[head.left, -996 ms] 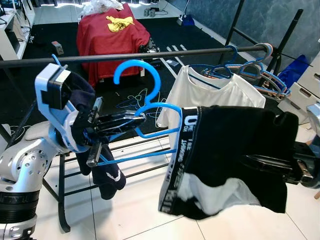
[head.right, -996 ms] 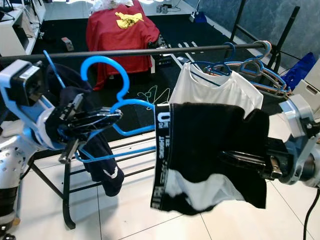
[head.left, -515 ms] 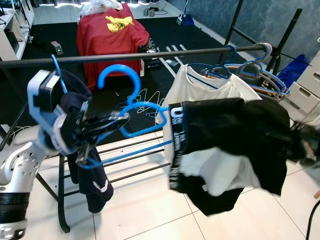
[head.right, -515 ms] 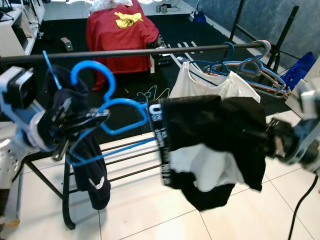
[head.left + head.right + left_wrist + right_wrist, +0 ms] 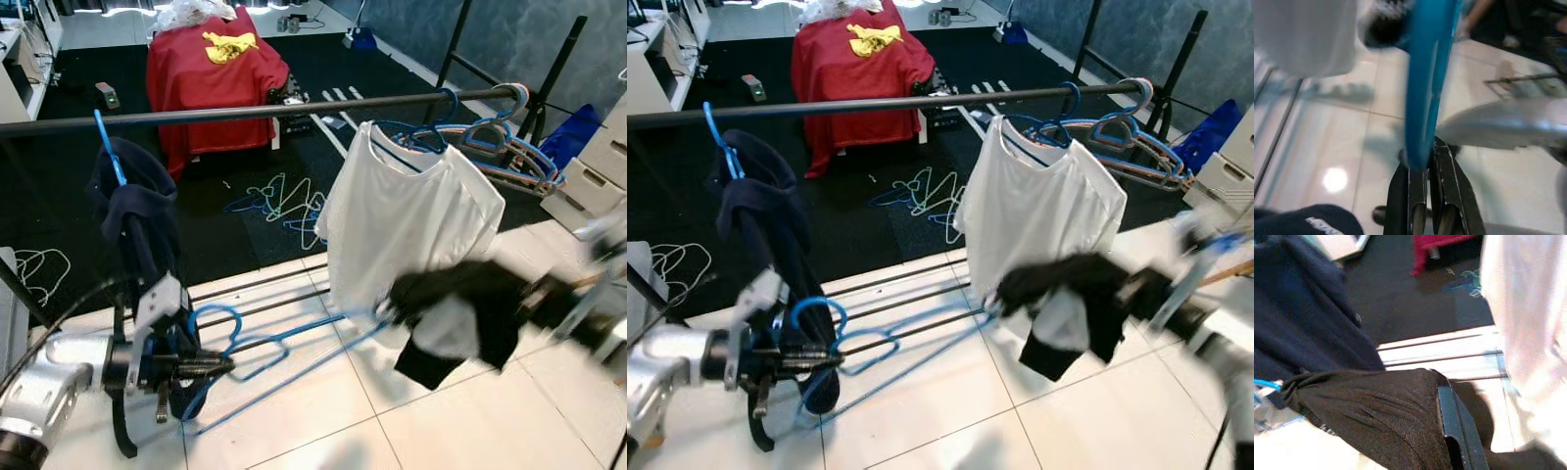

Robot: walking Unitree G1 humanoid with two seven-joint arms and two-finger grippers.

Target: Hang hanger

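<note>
1. Left pincer [image 5: 201,366] low, but well above the tiled floor [image 5: 323,411]; fingers pressed on the blue hanger [image 5: 257,351], pinching it near its hook.
2. Hanger's long bar runs from the left pincer up toward the black garment [image 5: 460,313].
3. Right pincer [image 5: 1452,431] grips the black garment; cloth bunched and motion-blurred.
4. Rail [image 5: 245,110] well above both pincers. It carries a dark navy garment [image 5: 137,211], a white shirt [image 5: 402,220] and spare hangers [image 5: 490,137].
</note>
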